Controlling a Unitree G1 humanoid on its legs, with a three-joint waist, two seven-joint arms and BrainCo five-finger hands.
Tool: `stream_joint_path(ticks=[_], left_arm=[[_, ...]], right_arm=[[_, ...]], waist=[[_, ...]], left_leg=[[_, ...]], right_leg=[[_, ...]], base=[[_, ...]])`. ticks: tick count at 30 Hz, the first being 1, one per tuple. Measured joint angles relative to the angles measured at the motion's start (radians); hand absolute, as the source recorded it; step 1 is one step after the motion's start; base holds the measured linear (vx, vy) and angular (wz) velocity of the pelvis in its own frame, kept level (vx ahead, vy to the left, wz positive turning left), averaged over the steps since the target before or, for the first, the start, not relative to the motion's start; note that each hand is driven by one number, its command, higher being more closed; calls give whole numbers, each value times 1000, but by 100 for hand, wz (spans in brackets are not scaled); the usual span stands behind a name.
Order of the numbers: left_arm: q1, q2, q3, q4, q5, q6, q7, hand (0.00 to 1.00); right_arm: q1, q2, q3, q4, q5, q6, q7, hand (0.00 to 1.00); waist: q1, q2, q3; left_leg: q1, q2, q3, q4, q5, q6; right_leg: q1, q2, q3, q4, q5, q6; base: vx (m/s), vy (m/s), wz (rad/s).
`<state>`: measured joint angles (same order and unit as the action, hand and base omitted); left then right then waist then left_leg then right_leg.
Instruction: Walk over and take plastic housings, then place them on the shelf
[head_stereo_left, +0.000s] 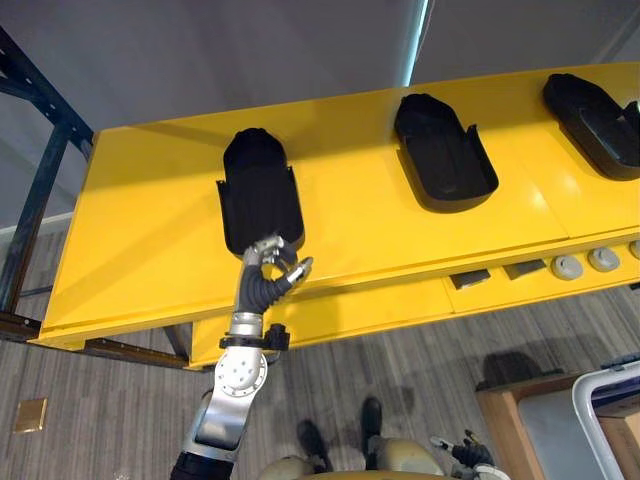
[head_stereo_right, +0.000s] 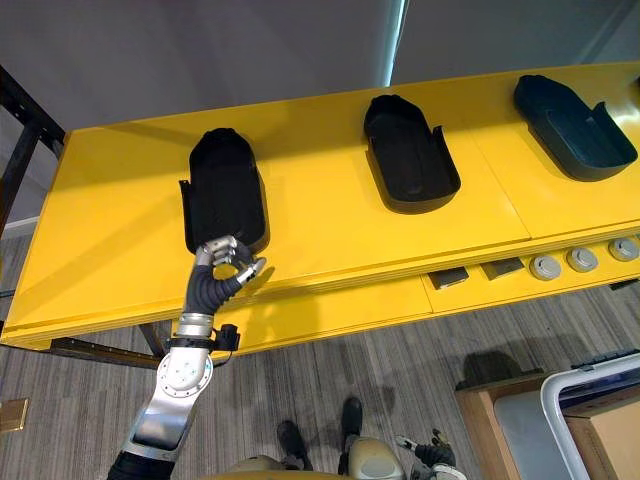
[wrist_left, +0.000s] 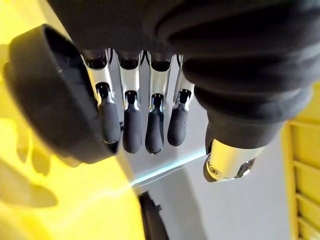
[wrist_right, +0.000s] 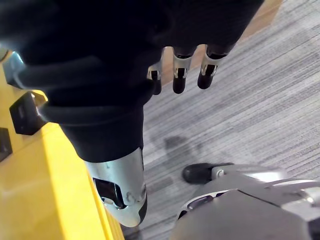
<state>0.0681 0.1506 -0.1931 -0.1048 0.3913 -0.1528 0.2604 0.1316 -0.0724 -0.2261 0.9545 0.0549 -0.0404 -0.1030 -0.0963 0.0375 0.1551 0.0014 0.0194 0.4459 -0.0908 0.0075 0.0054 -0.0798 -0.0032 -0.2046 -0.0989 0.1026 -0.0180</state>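
Yellow shelf (head_stereo_left: 150, 230) above grey carpet (head_stereo_left: 400, 370) carries three black plastic housings in a row, well apart. The left hand (head_stereo_left: 268, 268) sits at the near end of the left housing (head_stereo_left: 260, 195), its fingers (wrist_left: 132, 127) relaxed beside the rim, gripping nothing. The right hand (head_stereo_left: 468, 453) hangs low over the floor, fingers (wrist_right: 180, 82) loosely extended and empty.

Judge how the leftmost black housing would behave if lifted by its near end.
The housing looks like a rigid moulded shell, so it should probably keep its shape. Hollow and thin-walled, it is likely light. Its smooth plastic may slip in the left hand at its near end.
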Motion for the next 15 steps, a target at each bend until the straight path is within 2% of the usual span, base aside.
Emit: stream_joint_path(ticks=[1,7,15], left_arm=[[0,2,0,14,27,16,0,100],[-47,3,10,80,86,44,10,100],[-109,0,49,142,94,82,38,100]], right_arm=[[-1,0,1,0,-9,1,-1,0],[-5,-1,16,-3,-22,8,-2,0],[-5,7,16,-10,-28,14,-2,0]], waist=[[0,-1,-4],[-1,-6,-19],[-6,-18,-39]], left_leg=[[-3,0,4,0,0,0],[-6,0,21,-2,0,0],[-15,0,27,-2,0,0]], right_leg=[[-5,1,4,0,0,0],[-16,2,20,0,1,2],[-27,2,27,0,4,5]], base=[[0,8,-9],[10,5,-8],[-1,5,-1]])
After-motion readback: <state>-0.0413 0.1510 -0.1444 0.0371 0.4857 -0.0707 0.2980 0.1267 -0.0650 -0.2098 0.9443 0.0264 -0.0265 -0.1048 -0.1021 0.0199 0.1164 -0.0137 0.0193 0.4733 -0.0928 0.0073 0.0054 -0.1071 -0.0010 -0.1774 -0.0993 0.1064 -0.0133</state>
